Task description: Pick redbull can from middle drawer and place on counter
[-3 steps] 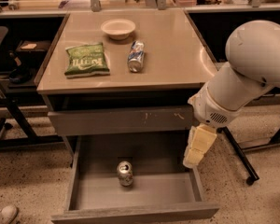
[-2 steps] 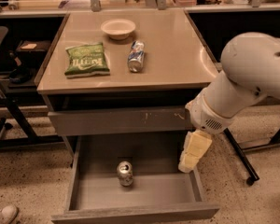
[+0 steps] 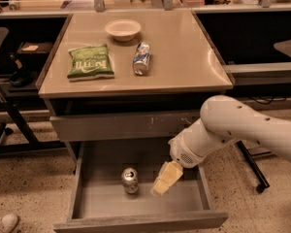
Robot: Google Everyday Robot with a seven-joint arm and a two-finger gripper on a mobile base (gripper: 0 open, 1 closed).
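Note:
The redbull can (image 3: pixel 130 180), pale silvery with a shiny top, stands upright on the grey floor of the open middle drawer (image 3: pixel 184 205), left of centre. My gripper (image 3: pixel 161 186) hangs inside the drawer, a short way to the right of the can and apart from it, its pale fingers pointing down and left. The tan counter (image 3: pixel 179 57) tops the cabinet above.
On the counter lie a green chip bag (image 3: pixel 90 61), a white bowl (image 3: pixel 122 29) and a blue-and-white can (image 3: pixel 141 58) on its side. A shut grey drawer front (image 3: pixel 121 125) with light scratches sits above the open drawer. A dark chair (image 3: pixel 5 81) stands at the left.
My arm has swung down and to the left, bringing the gripper lower into the drawer and closer to the can. The can has not moved.

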